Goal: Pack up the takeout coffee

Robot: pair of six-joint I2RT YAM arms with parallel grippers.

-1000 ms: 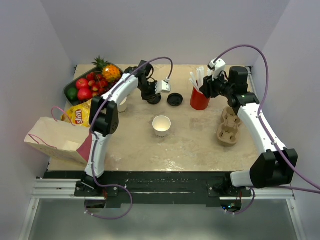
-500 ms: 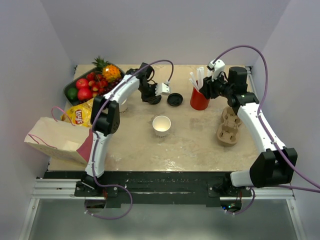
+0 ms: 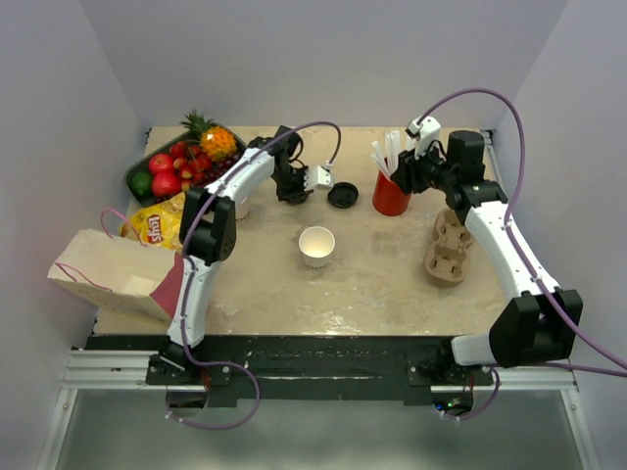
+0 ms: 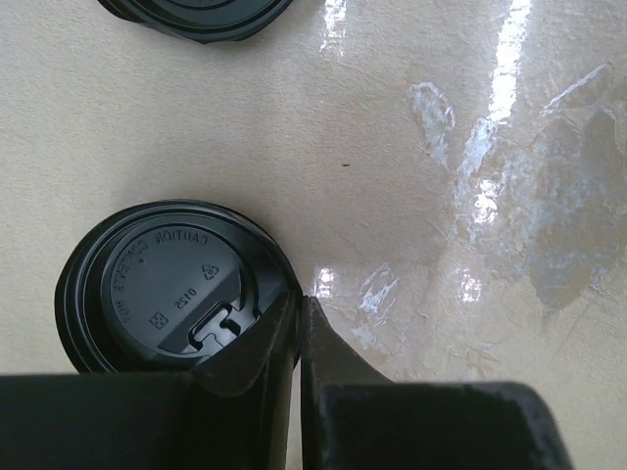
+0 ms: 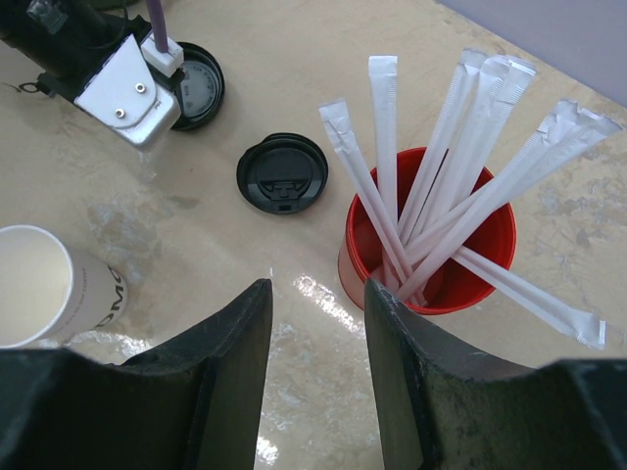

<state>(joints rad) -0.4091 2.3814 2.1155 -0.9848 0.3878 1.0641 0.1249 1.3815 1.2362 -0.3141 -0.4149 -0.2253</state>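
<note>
A white paper cup (image 3: 316, 245) stands open in the middle of the table; it also shows in the right wrist view (image 5: 49, 289). My left gripper (image 3: 294, 186) is at the back and its jaws are shut (image 4: 299, 299) on the rim of a black lid (image 4: 167, 289). A second black lid (image 3: 342, 195) lies just to its right, seen too in the right wrist view (image 5: 282, 172). My right gripper (image 3: 409, 172) is open and empty (image 5: 316, 294), high over the table beside the red cup of straws (image 5: 431, 245).
A cardboard cup carrier (image 3: 449, 247) lies at the right. A paper bag (image 3: 113, 272) lies on its side at the front left. A chips bag (image 3: 152, 225) and a fruit tray (image 3: 181, 162) are at the back left. Another white cup (image 3: 238, 204) stands behind my left arm.
My left gripper has come down slightly at the black lid. The right arm, the white cup and the second lid have not moved.
</note>
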